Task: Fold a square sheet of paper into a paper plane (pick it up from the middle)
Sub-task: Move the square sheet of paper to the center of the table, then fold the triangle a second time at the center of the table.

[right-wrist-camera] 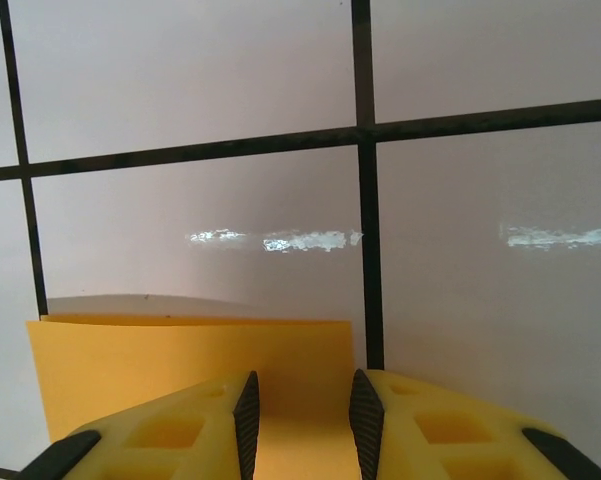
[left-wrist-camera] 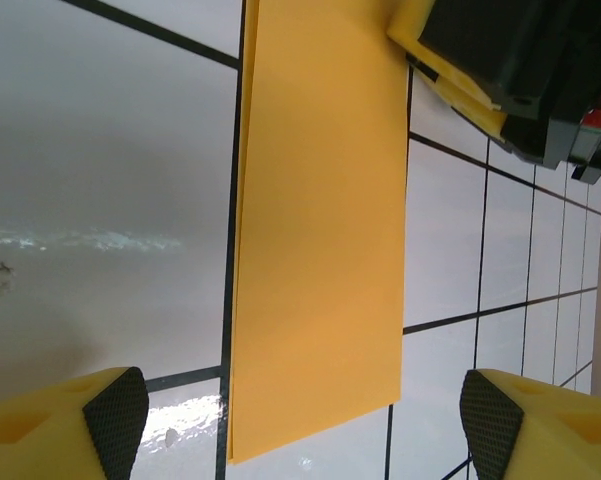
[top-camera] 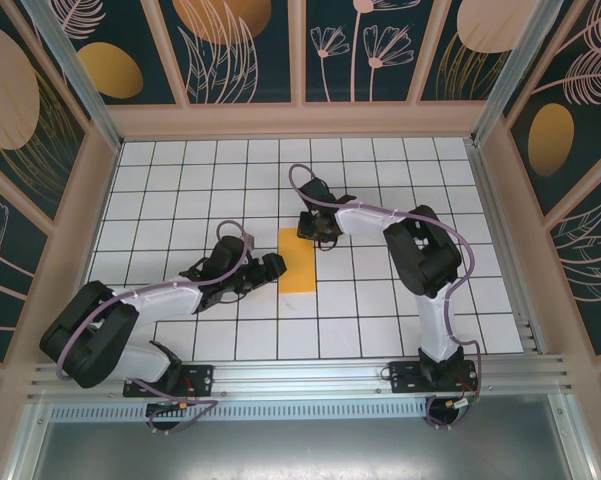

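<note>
The paper (top-camera: 298, 260), folded into a narrow strip, is laid flat at the centre of the table (top-camera: 400, 310). Its far end is covered by the right gripper (top-camera: 318, 232), with the jaws set slightly apart. The left gripper (top-camera: 270, 268) is held at its left edge, jaws wide apart.

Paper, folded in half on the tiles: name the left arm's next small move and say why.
Probably lower the open left tool onto the paper's near end, to hold it down for creasing. That end lies between its wide-apart fingers, and the right tool sits over the far end.
</note>
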